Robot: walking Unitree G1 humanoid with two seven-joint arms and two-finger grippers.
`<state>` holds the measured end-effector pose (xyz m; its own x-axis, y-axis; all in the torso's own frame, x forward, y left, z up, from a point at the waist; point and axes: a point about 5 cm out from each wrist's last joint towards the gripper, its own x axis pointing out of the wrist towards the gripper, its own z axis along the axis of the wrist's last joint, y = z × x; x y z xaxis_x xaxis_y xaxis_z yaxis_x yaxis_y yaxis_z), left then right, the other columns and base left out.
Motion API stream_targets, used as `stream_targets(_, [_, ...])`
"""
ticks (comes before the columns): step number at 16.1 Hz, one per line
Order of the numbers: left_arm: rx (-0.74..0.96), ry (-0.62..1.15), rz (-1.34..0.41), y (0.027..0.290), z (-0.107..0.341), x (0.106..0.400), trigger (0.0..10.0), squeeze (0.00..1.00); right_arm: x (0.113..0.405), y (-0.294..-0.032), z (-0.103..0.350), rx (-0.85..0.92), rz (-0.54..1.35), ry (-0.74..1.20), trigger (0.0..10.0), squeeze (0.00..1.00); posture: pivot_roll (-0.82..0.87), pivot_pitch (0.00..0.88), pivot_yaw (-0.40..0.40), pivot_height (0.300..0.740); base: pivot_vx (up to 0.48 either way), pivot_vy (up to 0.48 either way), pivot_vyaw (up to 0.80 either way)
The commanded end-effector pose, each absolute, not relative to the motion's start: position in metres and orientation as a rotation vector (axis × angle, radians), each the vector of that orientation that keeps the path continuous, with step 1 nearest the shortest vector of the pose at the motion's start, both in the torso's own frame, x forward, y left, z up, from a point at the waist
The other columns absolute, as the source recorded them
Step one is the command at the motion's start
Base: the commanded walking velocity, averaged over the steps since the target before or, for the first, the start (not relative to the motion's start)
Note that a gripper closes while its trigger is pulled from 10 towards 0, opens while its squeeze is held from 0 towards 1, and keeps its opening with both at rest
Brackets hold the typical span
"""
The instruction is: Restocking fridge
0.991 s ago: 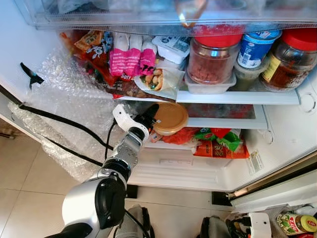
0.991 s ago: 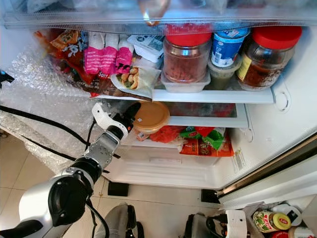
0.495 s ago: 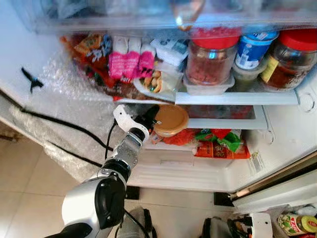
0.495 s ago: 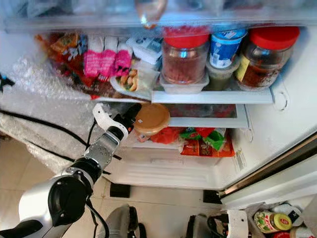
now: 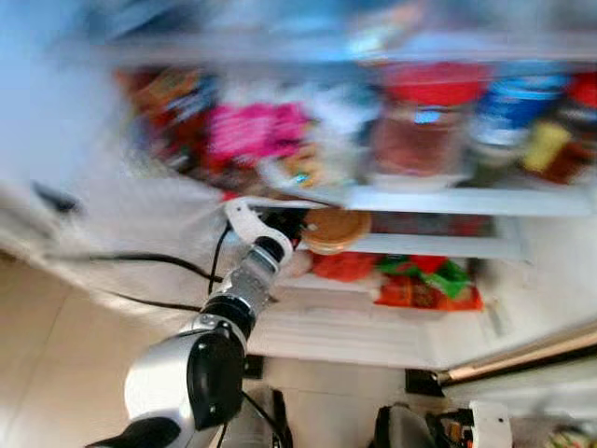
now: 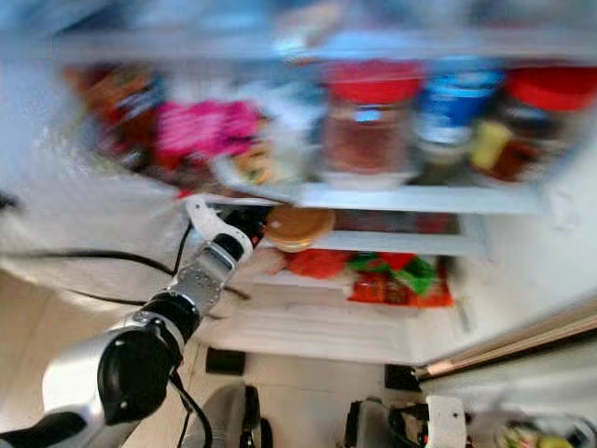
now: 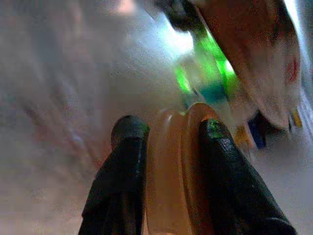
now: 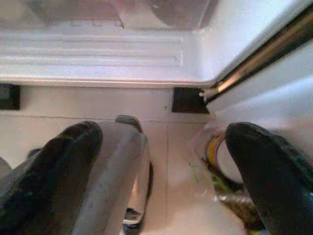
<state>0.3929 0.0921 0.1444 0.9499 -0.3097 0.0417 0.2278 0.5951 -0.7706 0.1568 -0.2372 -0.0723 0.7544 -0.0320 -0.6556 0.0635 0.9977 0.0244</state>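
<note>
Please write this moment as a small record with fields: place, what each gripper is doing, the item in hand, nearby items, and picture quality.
place: open fridge, seen from above
left gripper: reached in under the glass shelf, fingers shut on the tan-lidded container
right gripper: hanging low over the tiled floor, fingers apart, holding nothing
shelf above: red-lidded jar, pink packets
lower level: red and green packets
picture quality: head views blurred, labels unreadable
</note>
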Motion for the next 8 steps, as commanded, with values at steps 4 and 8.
stream_targets(4, [-0.854, 0.14, -0.286, 0.0977, 0.1333, 0.3895, 10.0, 0.0, 0.0722, -0.2222, -0.1081, 0.084, -0.039, 1.066, 10.0, 0.0, -0.14, 0.273, 0.086, 0.641, 0.0, 0.0, 0.0])
stream_targets(8, [-0.854, 0.147, -0.296, 0.0957, 0.1323, 0.3888, 10.0, 0.0, 0.0721, -0.222, -0.1082, 0.084, -0.041, 1.066, 10.0, 0.0, -0.14, 0.271, 0.088, 0.641, 0.0, 0.0, 0.0])
